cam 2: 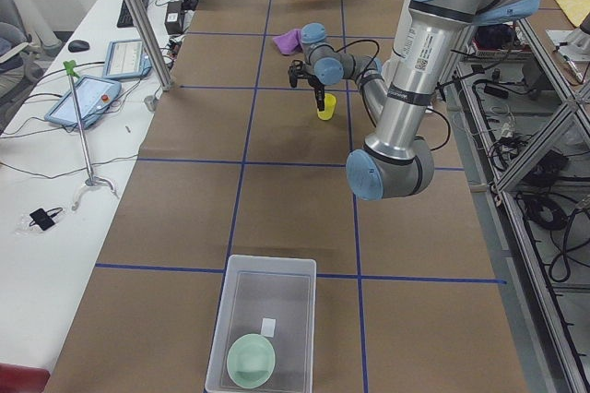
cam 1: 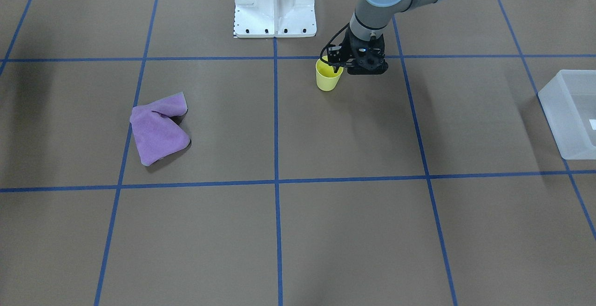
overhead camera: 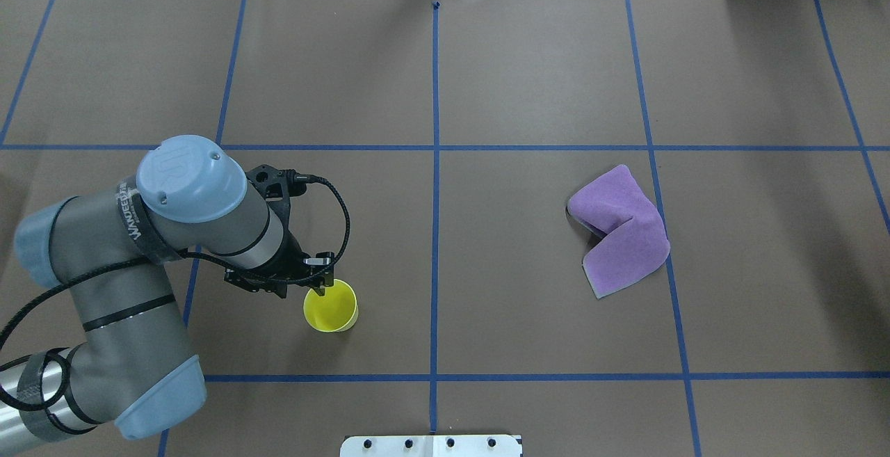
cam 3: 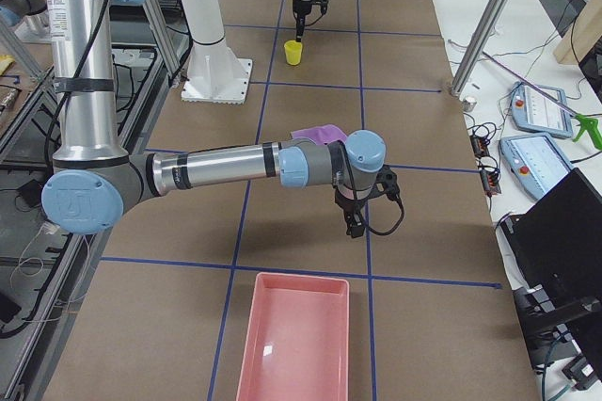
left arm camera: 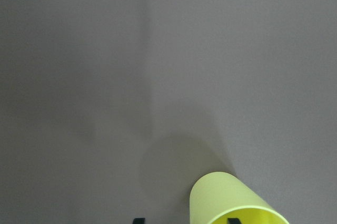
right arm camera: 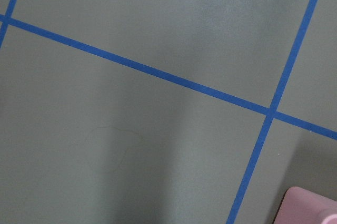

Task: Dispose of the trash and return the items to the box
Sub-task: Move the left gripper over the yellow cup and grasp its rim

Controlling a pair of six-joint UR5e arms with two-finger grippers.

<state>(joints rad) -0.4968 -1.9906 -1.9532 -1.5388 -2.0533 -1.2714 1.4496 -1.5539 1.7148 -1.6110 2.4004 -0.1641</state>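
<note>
The yellow cup (overhead camera: 331, 306) stands upright on the brown table near the robot's base; it also shows in the front view (cam 1: 328, 77) and the left wrist view (left arm camera: 231, 203). My left gripper (overhead camera: 322, 289) is open at the cup's rim, one finger inside the cup and one outside. The frosted white box (cam 2: 263, 324) sits at the table's left end with the sage-green bowl (cam 2: 251, 361) inside it. My right gripper (cam 3: 356, 222) hangs high over bare table, and I cannot tell whether it is open or shut.
A crumpled purple cloth (overhead camera: 621, 231) lies on the table's right half. A pink bin (cam 3: 293, 335) sits at the right end, near my right gripper; its corner shows in the right wrist view (right arm camera: 310, 205). The white pedestal (cam 1: 274, 3) stands behind the cup.
</note>
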